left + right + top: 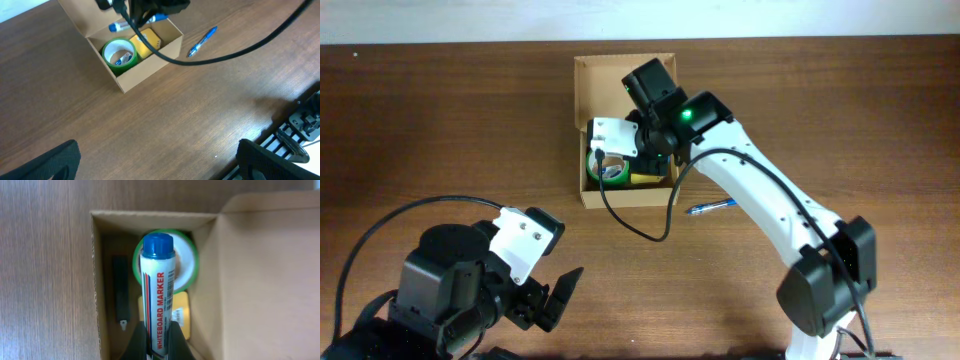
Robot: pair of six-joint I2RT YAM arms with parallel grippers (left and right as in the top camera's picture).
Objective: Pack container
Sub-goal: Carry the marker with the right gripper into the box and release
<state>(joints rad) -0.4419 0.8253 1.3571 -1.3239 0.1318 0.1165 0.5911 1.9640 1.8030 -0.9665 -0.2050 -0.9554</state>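
Overhead, the box [605, 85] sits at the far middle of the brown surface [440, 130], its lid flap thrown open toward the far edge. The right arm reaches over it, and the right gripper [620, 150] hangs above the open compartment.

Right wrist view: the right gripper [160, 337] is clenched on a whiteboard marker [159, 290], blue cap pointing away from the fingers, over the inside of the box [260, 280]. Below the marker lie a green tape roll [186, 265] at the far end, a yellow item [181, 312] beside it and a black item [120, 290] along the left wall. I cannot tell whether the marker touches anything beneath it.

Left wrist view: the tape roll [131, 59] and yellow item [145, 41] lie side by side in the box [145, 70]. A blue pen [202, 41] lies on the surface just beside the box.

The left gripper [555, 297] hovers near the front left of the surface, well apart from the box. Its fingers [50, 162] are spread wide with nothing between them.
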